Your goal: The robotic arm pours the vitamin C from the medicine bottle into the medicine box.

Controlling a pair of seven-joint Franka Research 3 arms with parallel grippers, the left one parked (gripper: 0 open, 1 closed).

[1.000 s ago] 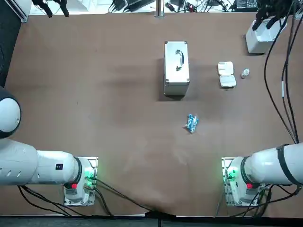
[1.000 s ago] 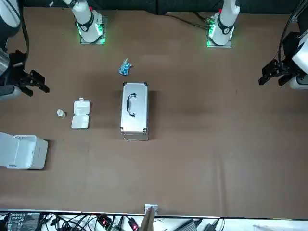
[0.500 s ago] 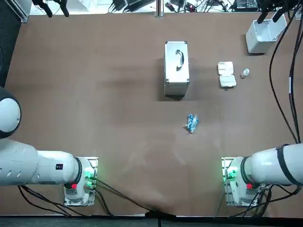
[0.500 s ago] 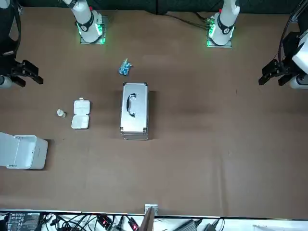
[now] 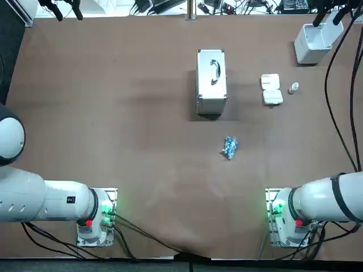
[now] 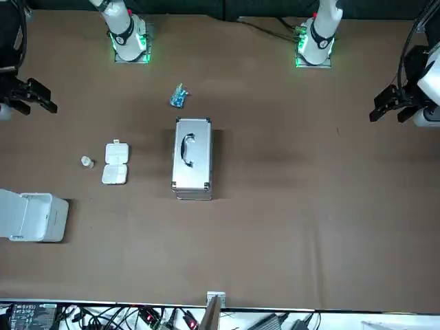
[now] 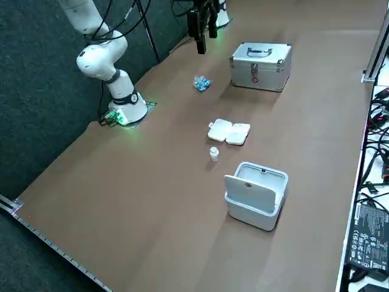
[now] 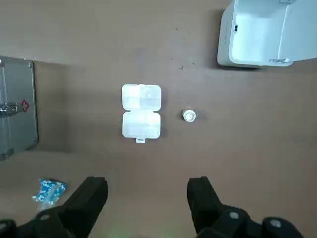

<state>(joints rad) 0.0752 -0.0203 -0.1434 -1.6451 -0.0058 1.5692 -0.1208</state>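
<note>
Brown tabletop (image 5: 113, 113): right hand (image 8: 147, 186) hangs wide open, empty, above medicine box (image 8: 141, 110) and medicine bottle (image 8: 188, 115); red sticker (image 8: 24, 105) on aluminium case (image 8: 17, 79) unreadable.

You're looking at a glossy white round-jointed right arm (image 5: 323, 198), its base (image 5: 276, 208) glowing green, thin black cables (image 5: 327, 85) trailing, black two-finger right gripper (image 8: 147, 201) hanging above the brown table (image 5: 142, 113), fingers parted.

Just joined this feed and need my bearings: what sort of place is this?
Probably a robotics lab bench: two arm bases with green lights are mounted on a brown table, and cables run along its far edge. The right gripper, fingers open, hangs high over the table's right end.
</note>
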